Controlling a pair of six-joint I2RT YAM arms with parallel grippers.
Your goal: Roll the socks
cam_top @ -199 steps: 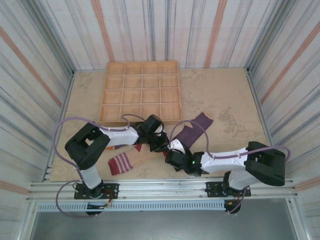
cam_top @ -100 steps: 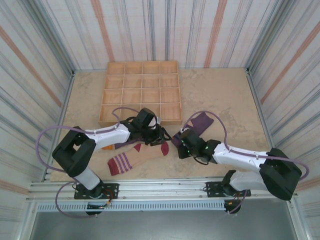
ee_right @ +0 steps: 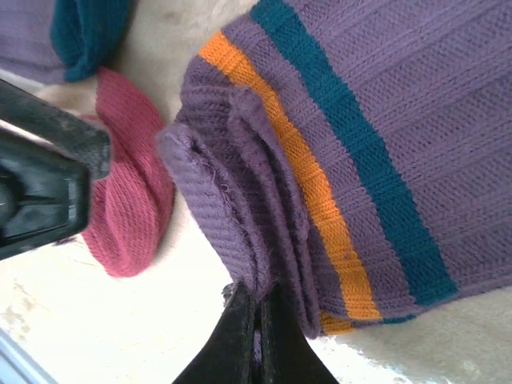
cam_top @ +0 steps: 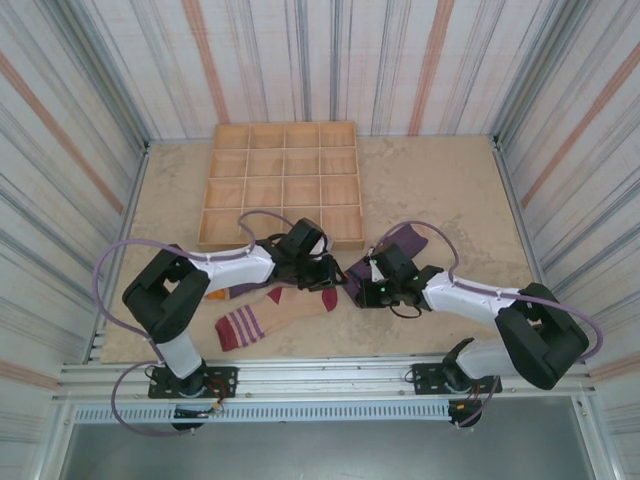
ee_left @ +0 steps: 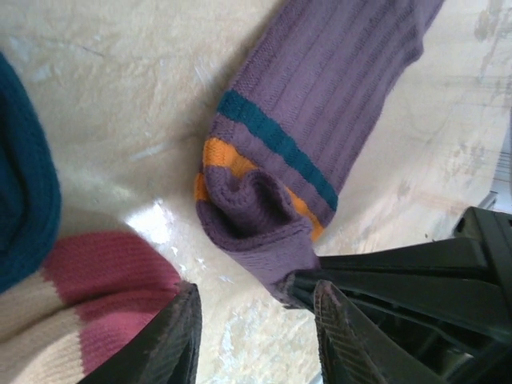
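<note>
Surface (cam_top: 450,190) is tan, with the wooden grid tray (cam_top: 283,177) at 12 o'clock.

Teal-toed sock (cam_top: 232,292): purple with an orange end, lies flat under the left arm at about 8 o'clock. Its teal toe (ee_left: 24,208) sits at the 9 o'clock edge of the left wrist view, just beside the red toe.

Tan sock (cam_top: 280,310): flat at about 7 o'clock, striped cuff toward the near edge, red toe (ee_left: 104,280) pointing to 3 o'clock at mid-surface. Not gripped.

Left pincer (cam_top: 328,272): sits low over the gap between the red toe and the banded sock. Fingers (ee_left: 180,336) are partly open, with bare surface between them and nothing held. The tips look close to the surface; contact cannot be told.

Banded purple sock (cam_top: 400,245): ribbed purple with one orange and one teal band. It runs from the centre out toward 2 o'clock. The banded end is folded over itself into a small bunch (ee_left: 256,200), just beside the red toe, not touching it.

Right pincer (cam_top: 365,292): at the bunched end of the banded sock, 6 o'clock side of the fold. Fingers (ee_right: 240,336) are almost together, pinching the purple edge of the fold between them. Left pincer is close on its 9 o'clock side, apart from it.
</note>
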